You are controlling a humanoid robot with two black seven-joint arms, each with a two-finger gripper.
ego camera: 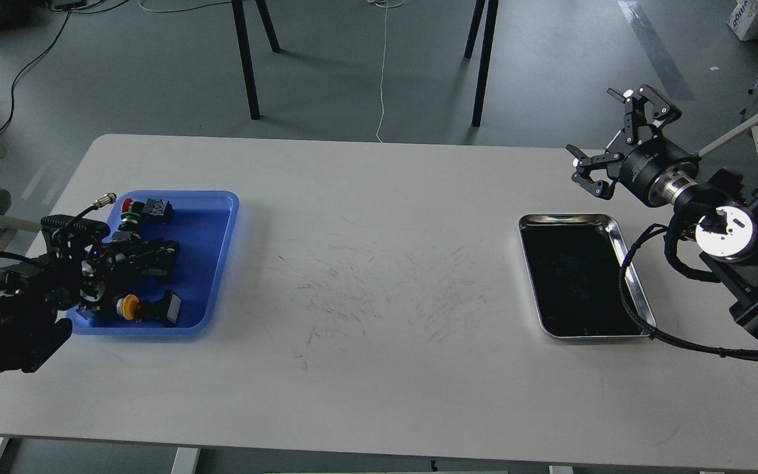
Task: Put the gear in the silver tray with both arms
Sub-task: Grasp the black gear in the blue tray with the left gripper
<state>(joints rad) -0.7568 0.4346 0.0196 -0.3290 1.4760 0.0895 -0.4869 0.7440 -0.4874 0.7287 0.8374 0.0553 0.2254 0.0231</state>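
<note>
The silver tray is lying on the right side of the white table, its long side running away from the camera, its dark bottom showing bare. The right gripper is hanging above the table's far right corner, just beyond the tray's far end and slightly to its right, apart from it; its two black fingers are standing wide apart with nothing between them. A black cable from that arm is looping over the tray's right rim. Well apart from all this, on the table's left side, a blue tray is holding several small parts: a red-capped button piece beside a black block at the far end, and a yellow-capped button piece next to a black-and-white block at the near end. The left gripper is reaching into the middle of the blue tray, among dark parts there; its fingers are merging with those black shapes, so I cannot tell whether they are spread, closed, or gripping something. About half the width of the table is separating the left gripper from the silver tray.
</note>
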